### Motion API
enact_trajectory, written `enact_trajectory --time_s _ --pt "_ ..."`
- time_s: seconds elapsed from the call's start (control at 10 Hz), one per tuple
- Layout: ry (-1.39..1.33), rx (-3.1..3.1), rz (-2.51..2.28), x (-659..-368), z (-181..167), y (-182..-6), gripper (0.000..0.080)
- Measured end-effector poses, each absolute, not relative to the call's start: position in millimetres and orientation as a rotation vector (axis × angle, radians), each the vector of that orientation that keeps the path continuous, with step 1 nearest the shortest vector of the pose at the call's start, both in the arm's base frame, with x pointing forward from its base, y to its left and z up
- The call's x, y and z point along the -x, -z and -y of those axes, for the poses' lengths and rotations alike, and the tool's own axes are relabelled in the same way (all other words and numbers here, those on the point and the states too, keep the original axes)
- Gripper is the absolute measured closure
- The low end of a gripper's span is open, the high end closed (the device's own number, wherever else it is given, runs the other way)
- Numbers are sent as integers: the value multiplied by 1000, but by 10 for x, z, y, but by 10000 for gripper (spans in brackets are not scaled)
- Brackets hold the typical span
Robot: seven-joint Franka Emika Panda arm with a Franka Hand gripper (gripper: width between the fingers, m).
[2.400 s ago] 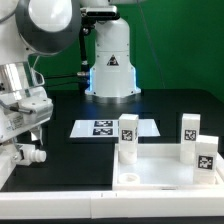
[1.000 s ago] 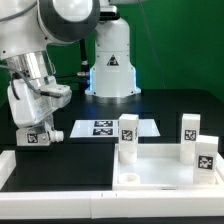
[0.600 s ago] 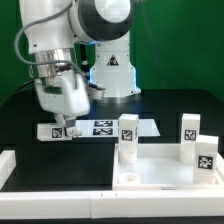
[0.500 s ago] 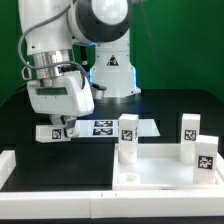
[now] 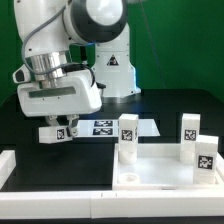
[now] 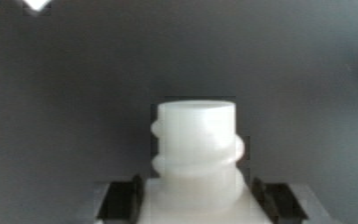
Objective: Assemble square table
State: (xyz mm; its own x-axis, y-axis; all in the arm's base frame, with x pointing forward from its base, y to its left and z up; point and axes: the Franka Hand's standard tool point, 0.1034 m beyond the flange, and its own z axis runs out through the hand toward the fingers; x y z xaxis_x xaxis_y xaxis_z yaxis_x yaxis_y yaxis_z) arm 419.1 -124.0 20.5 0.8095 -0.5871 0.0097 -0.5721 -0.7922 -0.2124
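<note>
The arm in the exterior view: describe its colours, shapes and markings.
The arm has glossy white rounded shells with a dark joint cap near the top. Its gripper has a boxy white body. The white pedestal carries a black triangular warning mark and glows blue at its foot. A grey cable runs along the arm to the gripper.

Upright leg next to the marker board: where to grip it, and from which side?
Grip the upright leg by its squared, tagged upper body, straight down from above. It stands on the square panel with its top free, and its flat faces suit the fingers. The gripper must first free itself: it is shut on the held leg.
</note>
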Motion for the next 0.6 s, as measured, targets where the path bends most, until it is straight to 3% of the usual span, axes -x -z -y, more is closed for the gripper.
enact_trajectory --time_s 0.4,0.6 --pt "148 2930 -582 -4161 1226 -193 515" --pt "1 2790 -725 -4026 1102 -123 515"
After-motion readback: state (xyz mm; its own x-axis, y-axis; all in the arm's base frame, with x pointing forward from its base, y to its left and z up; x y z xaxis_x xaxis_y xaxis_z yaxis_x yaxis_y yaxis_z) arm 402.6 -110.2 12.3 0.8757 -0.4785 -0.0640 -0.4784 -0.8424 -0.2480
